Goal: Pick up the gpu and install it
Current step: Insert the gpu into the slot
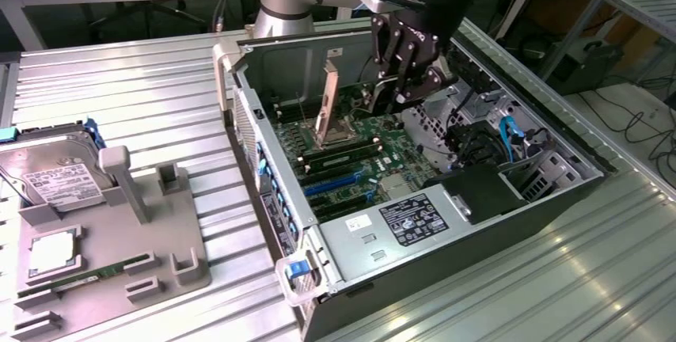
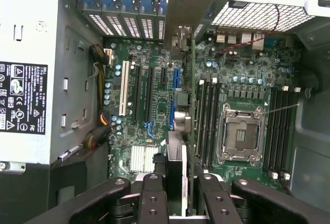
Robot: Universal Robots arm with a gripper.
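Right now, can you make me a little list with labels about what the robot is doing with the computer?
pincer: the pincer is over the open computer case, shut on the gpu
gpu: held upright on its edge above the motherboard, silvery bracket toward the case's back wall
installed yet: not seated, it looks to be above the slots
tray: grey holder beside the case, with a hard drive and a green memory stick

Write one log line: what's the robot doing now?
end effector: shut on gpu | gpu: held upright over motherboard inside case | install: not seated yet
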